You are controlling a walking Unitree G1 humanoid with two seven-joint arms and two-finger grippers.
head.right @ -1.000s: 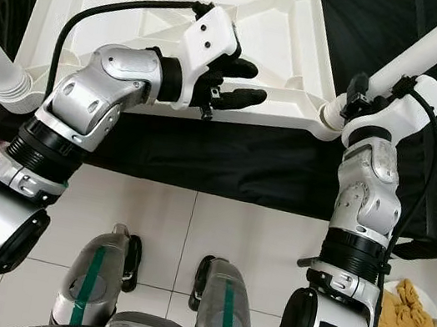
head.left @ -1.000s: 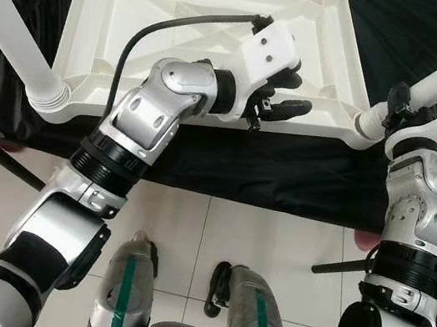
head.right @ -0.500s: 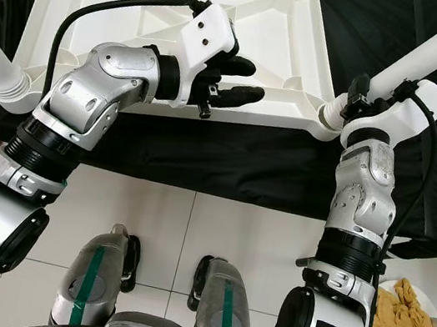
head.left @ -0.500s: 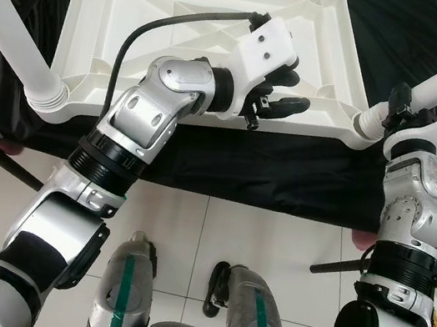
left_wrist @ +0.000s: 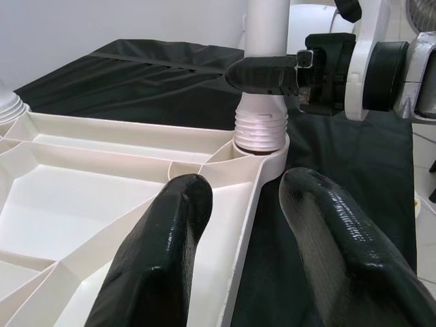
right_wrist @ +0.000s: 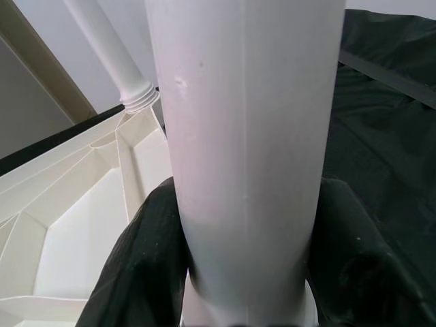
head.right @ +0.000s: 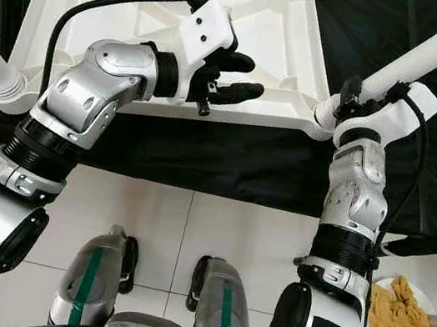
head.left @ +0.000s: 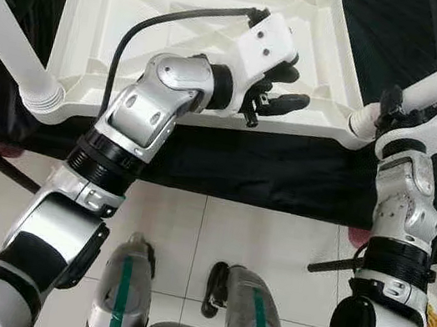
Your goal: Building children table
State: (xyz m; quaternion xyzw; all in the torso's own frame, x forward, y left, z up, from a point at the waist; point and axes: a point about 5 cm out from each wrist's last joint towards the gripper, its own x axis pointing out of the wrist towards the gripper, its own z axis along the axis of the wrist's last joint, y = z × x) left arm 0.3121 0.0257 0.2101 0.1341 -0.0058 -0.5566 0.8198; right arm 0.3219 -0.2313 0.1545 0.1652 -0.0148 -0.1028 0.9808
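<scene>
White table leg (right_wrist: 245, 136): we see our right gripper (right_wrist: 245, 272) clamped round it, one black finger (right_wrist: 146, 266) each side. Beyond: upturned white tabletop (right_wrist: 75, 204), second leg (right_wrist: 109, 48), black cloth (right_wrist: 388, 116).

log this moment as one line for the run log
right gripper: shut on table leg at corner socket | left gripper: open, astride rim of upturned tabletop | black cloth underneath
</scene>
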